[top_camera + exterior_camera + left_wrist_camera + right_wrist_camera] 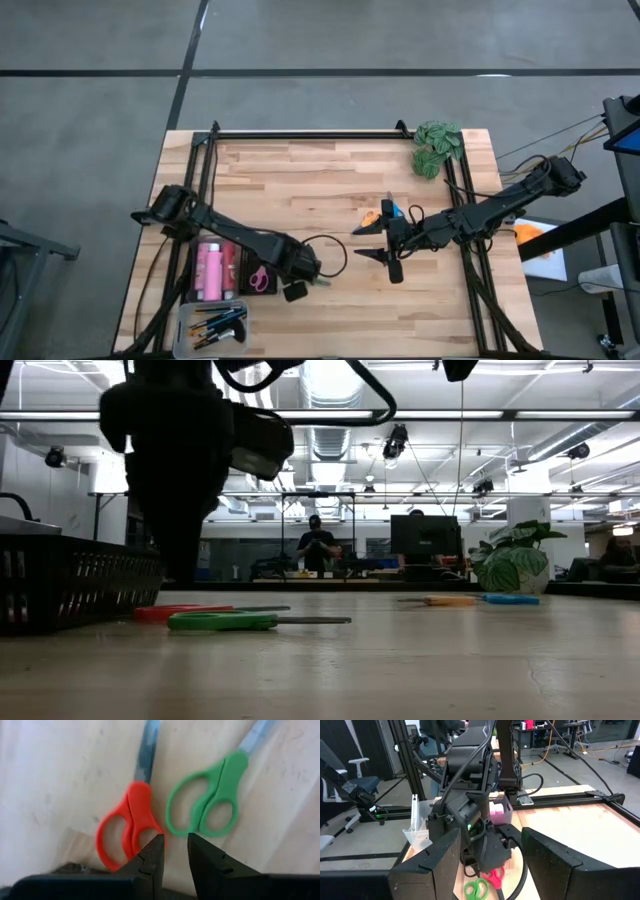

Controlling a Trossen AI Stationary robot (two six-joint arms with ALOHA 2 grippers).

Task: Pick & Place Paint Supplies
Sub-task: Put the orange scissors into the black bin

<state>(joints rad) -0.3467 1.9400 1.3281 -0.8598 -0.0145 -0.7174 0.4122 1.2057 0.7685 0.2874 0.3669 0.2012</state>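
Red scissors (pixel 129 827) and green scissors (pixel 210 800) lie flat side by side on the wooden table, blades pointing away from my left gripper (pixel 175 845). It hovers just over their handles with a narrow gap between its fingers and touches nothing. In the low view the red scissors (pixel 185 612) and green scissors (pixel 225 621) lie by the black basket (pixel 70 585). My right gripper (pixel 366 243) is half open over the table's middle, pointing at the left arm. Orange scissors (pixel 371 216) and blue scissors (pixel 391 209) lie beside it.
The black basket (pixel 240 262) at the table's left holds pink scissors, and a purple bin beside it holds pink bottles (pixel 210 270). A clear tray (pixel 190 318) at the near left corner holds several brushes (pixel 222 325). A green leafy clump (pixel 437 147) sits at the far right corner. A person stands in the room beyond.
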